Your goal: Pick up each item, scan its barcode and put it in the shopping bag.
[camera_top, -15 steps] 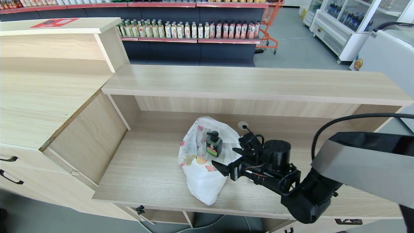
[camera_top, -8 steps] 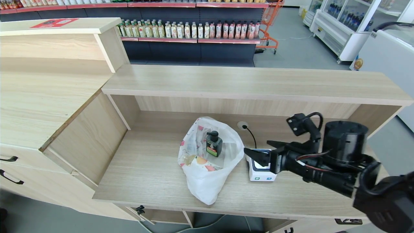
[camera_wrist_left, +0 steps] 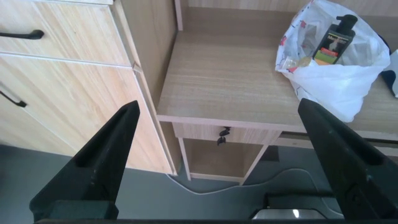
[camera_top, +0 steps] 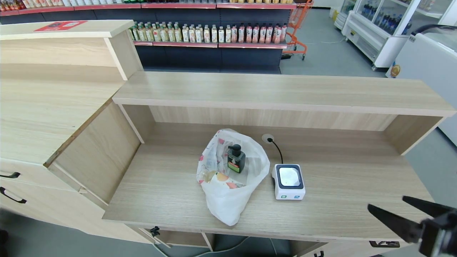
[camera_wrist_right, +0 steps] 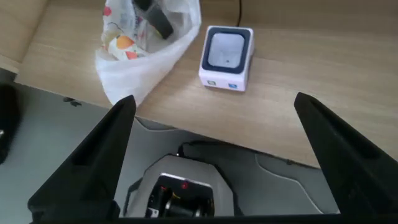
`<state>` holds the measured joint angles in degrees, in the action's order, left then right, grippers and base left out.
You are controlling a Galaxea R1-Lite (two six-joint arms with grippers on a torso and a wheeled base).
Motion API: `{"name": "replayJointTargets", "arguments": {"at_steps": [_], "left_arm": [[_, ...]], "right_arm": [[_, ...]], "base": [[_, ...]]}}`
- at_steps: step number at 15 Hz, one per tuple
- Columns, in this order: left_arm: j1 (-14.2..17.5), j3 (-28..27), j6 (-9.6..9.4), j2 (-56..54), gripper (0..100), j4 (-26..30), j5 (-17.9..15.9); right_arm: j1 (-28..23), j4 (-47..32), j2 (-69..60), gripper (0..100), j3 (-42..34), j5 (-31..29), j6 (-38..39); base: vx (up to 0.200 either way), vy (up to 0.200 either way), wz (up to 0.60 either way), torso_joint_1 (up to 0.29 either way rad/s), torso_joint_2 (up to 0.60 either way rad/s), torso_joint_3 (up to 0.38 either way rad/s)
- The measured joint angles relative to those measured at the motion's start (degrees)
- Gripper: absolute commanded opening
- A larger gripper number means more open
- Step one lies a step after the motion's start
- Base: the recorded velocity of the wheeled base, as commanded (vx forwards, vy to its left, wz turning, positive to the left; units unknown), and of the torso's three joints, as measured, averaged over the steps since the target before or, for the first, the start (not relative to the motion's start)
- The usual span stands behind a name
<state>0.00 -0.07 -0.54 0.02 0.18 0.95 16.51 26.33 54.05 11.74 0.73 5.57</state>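
Note:
A white shopping bag (camera_top: 228,178) with coloured prints lies open on the wooden counter (camera_top: 171,185). A dark pump bottle (camera_top: 236,159) stands inside it, also seen in the left wrist view (camera_wrist_left: 333,42). The white barcode scanner (camera_top: 288,181) sits just right of the bag, its cable running to a hole in the counter. My right gripper (camera_top: 400,212) is open and empty at the counter's front right corner, well away from the scanner (camera_wrist_right: 226,56) and the bag (camera_wrist_right: 146,43). My left gripper (camera_wrist_left: 224,155) is open and empty, held up at the counter's front left, with the bag (camera_wrist_left: 336,62) beyond it.
A raised shelf (camera_top: 278,91) runs along the back of the counter and a taller cabinet (camera_top: 53,92) with drawers stands to its left. Store shelves with bottles (camera_top: 207,34) and fridges (camera_top: 385,25) are behind.
My right arm has pulled back from the bag, past the scanner, to the lower right corner. The bottle stays in the bag.

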Motion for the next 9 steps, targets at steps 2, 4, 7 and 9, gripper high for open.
{"name": "replayJointTargets", "arguments": {"at_steps": [2, 4, 7, 9], "left_arm": [[0.0, 0.0, 0.00, 0.0, 100, 0.0, 0.0], [0.0, 0.0, 0.00, 0.0, 100, 0.0, 0.0], [0.0, 0.0, 0.02, 0.0, 100, 0.0, 0.0], [0.0, 0.0, 0.00, 0.0, 100, 0.0, 0.0]], "right_arm": [[-2.9, -6.9, -12.7, 100, -4.9, -0.5, -1.8], [-6.2, -15.2, -26.9, 100, -7.8, -0.6, -3.3], [-12.8, -25.7, -43.0, 100, -10.6, -0.4, -6.1], [-15.7, -26.8, -49.3, 100, -11.4, 0.2, -7.6]], "base": [[0.000, 0.000, 0.00, 0.000, 0.00, 0.000], [0.000, 0.000, 0.00, 0.000, 0.00, 0.000], [0.000, 0.000, 0.00, 0.000, 0.00, 0.000], [0.000, 0.000, 0.00, 0.000, 0.00, 0.000]]}}
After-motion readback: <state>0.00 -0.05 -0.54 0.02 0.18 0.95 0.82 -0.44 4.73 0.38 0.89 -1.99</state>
